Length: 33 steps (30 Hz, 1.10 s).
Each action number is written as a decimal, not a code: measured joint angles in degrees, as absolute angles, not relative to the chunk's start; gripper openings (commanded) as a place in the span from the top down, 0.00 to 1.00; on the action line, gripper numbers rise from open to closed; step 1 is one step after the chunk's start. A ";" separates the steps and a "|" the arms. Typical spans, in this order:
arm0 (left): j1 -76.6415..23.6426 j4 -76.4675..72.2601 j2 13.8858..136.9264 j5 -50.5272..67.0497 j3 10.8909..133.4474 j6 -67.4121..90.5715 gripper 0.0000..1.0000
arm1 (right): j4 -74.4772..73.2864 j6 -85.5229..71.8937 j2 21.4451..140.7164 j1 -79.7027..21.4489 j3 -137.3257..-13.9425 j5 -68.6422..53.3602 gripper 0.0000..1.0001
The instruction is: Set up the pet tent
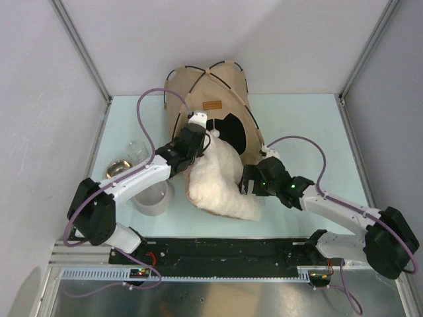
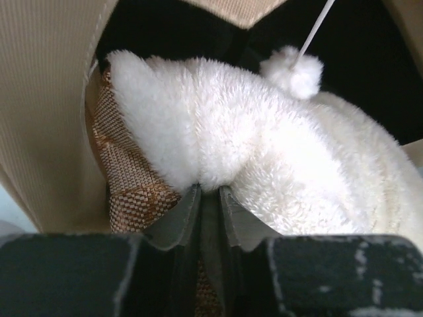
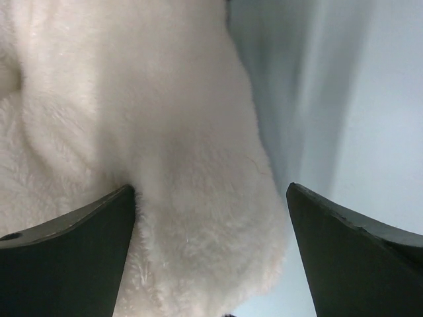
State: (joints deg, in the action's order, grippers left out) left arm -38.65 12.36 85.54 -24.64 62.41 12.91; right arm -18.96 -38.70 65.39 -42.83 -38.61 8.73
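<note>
The tan pet tent (image 1: 210, 89) stands at the back middle with black poles, a brown label patch (image 1: 212, 104) and a dark cat-head doorway (image 1: 232, 131). The cream fluffy pillow (image 1: 221, 178) lies tilted in front of it, its top edge at the doorway. My left gripper (image 1: 198, 135) is shut on the pillow's upper edge (image 2: 198, 165), with the pillow's woven brown underside (image 2: 132, 191) beside it. The white pompom (image 2: 291, 70) hangs on its string over the pillow. My right gripper (image 1: 250, 179) is open, its jaws around the pillow's right edge (image 3: 198, 218).
The grey double pet bowl (image 1: 122, 168) sits at the left under my left arm, with a grey cup-like part (image 1: 153, 198) in front. Enclosure walls and posts stand at both sides. The black rail (image 1: 225, 251) runs along the near edge.
</note>
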 measured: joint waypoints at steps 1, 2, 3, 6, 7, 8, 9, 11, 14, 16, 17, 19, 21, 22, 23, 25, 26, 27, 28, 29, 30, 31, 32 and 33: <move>-39.11 12.32 85.21 -25.74 61.65 12.64 0.81 | -16.95 -37.91 66.54 -43.00 -38.33 7.25 0.00; -39.51 12.27 84.84 -26.74 60.97 12.38 0.80 | -15.03 -37.17 68.03 -43.22 -38.26 6.00 0.01; -39.79 12.23 84.53 -27.53 60.38 12.29 0.79 | -13.52 -36.64 69.43 -43.44 -38.26 5.13 0.01; -40.47 12.34 83.24 -29.74 58.48 11.92 0.75 | -8.21 -35.33 75.24 -44.10 -38.26 2.22 0.03; -40.60 12.34 82.81 -30.11 57.91 11.94 0.74 | -6.61 -35.18 77.34 -44.21 -38.26 1.41 0.11; -40.66 12.45 82.46 -30.41 57.49 11.94 0.74 | -5.08 -35.09 79.26 -44.34 -38.26 0.69 0.26; -40.71 12.47 82.19 -30.55 57.23 11.97 0.74 | -3.86 -34.94 80.77 -44.45 -38.26 0.23 0.39; -40.75 12.56 81.69 -30.72 56.88 11.99 0.74 | -1.78 -34.70 82.70 -44.56 -38.26 -0.43 0.69; -40.77 12.49 81.45 -30.72 56.88 12.12 0.74 | -0.82 -34.30 82.56 -45.06 -38.28 0.47 0.96; -40.80 12.49 81.45 -30.72 56.88 12.21 0.74 | -1.87 -34.02 81.21 -45.82 -38.35 2.61 0.99; -40.84 12.51 81.45 -30.70 56.90 12.23 0.74 | -2.83 -33.76 80.20 -46.17 -38.50 3.75 0.99; -41.01 12.69 81.45 -30.72 57.14 12.23 0.75 | -5.43 -32.53 78.11 -46.89 -39.53 5.87 1.00; -41.32 13.19 81.49 -30.70 57.71 12.21 0.75 | -8.16 -30.96 76.29 -47.42 -41.12 7.81 1.00; -41.52 13.56 81.60 -30.70 58.15 12.19 0.75 | -9.80 -29.87 75.37 -47.46 -42.33 8.95 1.00; -41.71 13.96 81.76 -30.70 58.54 12.16 0.75 | -11.03 -29.15 74.72 -47.48 -43.44 9.80 1.00; -42.17 14.83 82.50 -30.70 59.55 12.08 0.75 | -12.97 -26.81 73.38 -47.53 -46.28 11.46 1.00; -42.37 15.25 83.02 -30.70 60.16 12.03 0.75 | -13.39 -25.63 72.79 -47.53 -47.57 12.19 1.00; -42.50 15.75 83.64 -30.68 60.82 12.01 0.75 | -13.52 -24.82 72.44 -47.53 -48.53 12.62 1.00; -42.57 16.14 84.31 -30.70 61.47 11.99 0.75 | -13.61 -23.62 72.14 -47.51 -49.69 12.91 1.00; -42.59 16.49 85.06 -30.70 62.19 11.97 0.75 | -13.67 -22.81 72.10 -47.51 -50.54 13.15 1.00; -42.59 16.91 85.80 -30.72 62.96 11.94 0.75 | -13.87 -22.02 72.12 -47.46 -51.40 13.26 1.00; -42.59 17.17 86.67 -30.74 63.77 11.90 0.75 | -14.22 -21.19 72.23 -47.44 -52.14 13.30 1.00; -42.59 17.39 87.57 -30.85 64.64 11.77 0.75 | -14.52 -20.73 72.47 -47.42 -52.75 13.34 1.00; -42.59 17.58 88.60 -30.89 65.58 11.51 0.75 | -14.74 -20.32 72.88 -47.40 -53.36 13.43 1.00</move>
